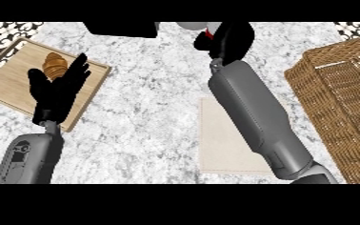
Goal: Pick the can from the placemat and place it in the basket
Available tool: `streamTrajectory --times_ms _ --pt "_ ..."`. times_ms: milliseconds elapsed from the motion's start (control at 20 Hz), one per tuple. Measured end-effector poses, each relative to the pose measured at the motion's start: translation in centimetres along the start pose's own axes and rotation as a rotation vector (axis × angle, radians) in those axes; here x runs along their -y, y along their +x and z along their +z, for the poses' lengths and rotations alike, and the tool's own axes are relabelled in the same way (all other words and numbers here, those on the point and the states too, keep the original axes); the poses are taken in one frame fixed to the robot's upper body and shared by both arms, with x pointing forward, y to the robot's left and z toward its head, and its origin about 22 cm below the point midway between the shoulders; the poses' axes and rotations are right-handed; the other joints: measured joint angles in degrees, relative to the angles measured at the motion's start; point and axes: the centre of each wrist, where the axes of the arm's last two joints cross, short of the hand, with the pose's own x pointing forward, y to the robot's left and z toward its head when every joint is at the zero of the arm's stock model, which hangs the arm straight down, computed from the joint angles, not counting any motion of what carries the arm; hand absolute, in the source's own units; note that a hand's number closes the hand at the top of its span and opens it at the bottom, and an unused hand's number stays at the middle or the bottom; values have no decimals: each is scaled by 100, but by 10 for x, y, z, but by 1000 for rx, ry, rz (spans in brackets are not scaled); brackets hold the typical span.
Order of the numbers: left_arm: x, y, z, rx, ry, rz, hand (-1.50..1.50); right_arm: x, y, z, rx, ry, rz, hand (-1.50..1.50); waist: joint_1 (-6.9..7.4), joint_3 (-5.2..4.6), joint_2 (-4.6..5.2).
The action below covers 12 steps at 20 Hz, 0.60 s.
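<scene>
Head view of the marbled bench. The right hand, fingers curled round the can, holds it near the far edge, above the bench and beyond the pale placemat, which the right forearm crosses. The wicker basket stands at right, apart from the hand. The left hand rests, fingers straight, over a wooden board carrying a croissant. A dark object lies at the far edge.

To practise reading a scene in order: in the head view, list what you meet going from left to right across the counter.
Wooden board with croissant → left hand → placemat → right hand, curled round the can → basket.
</scene>
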Motion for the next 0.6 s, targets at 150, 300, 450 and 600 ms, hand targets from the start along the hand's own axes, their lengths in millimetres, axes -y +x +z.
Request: streamTrajectory --times_ms 150,300,450,600 --pt "-2 -1 1 -3 12 0 0 5 24 -6 24 -63 22 150 -91 -3 -23" --pt "-6 -7 4 -9 31 9 0 13 44 -13 19 -115 37 150 -177 -4 -39" --pt "-12 -9 6 -9 43 14 0 20 57 -25 10 -168 54 150 -249 -2 -44" --pt "-15 -11 9 -14 52 18 0 32 69 -38 -3 -223 62 150 -289 0 -44"
